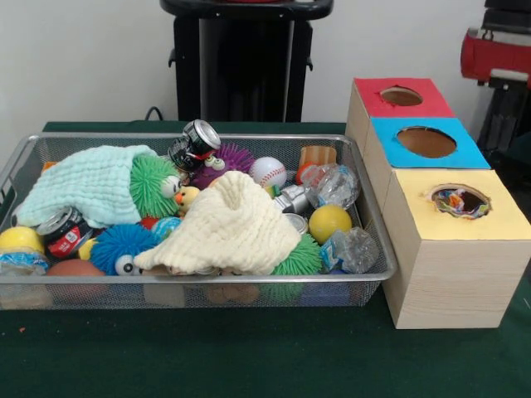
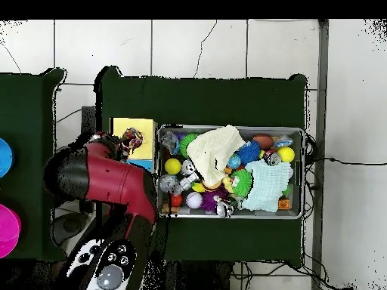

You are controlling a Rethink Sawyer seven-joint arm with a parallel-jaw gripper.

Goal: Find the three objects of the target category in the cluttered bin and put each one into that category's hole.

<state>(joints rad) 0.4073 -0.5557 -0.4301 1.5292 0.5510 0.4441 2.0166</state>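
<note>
The wire-mesh bin [image 1: 365,178] sits on the green table with the row of three boxes just beside its end. Taking the yellow-topped box [image 1: 452,282] as the mark: it is the nearest box of the row in the front view, with the blue-topped box [image 1: 425,143] touching it behind and the red-topped box [image 1: 401,97] behind that. The hole [image 1: 460,201] through the yellow top shows something spotted in red, blue and yellow inside it, most likely one of the spotted cloths [image 1: 455,200], though only a small patch shows.

In the overhead view the red arm [image 2: 113,185] reaches over the boxes, and its gripper [image 2: 132,139] hangs beside them, on the side away from the bin. Colourful specks show in the hole of the yellow top, but whether the jaws are apart, together or clamped on anything cannot be told from this view.

In the bin [image 2: 305,172], away from the yellow-topped box, the cream waffle towel [image 1: 232,228] lies heaped over the toys in the middle, and the mint-green towel [image 1: 91,184] is draped at the end farthest from the box. A yellow ball [image 1: 329,222], a baseball [image 1: 267,172], a soda can [image 1: 195,143] and spiky green [image 1: 153,184] and blue [image 1: 120,246] toys lie around them. No spotted cloth shows on top of the clutter
</note>
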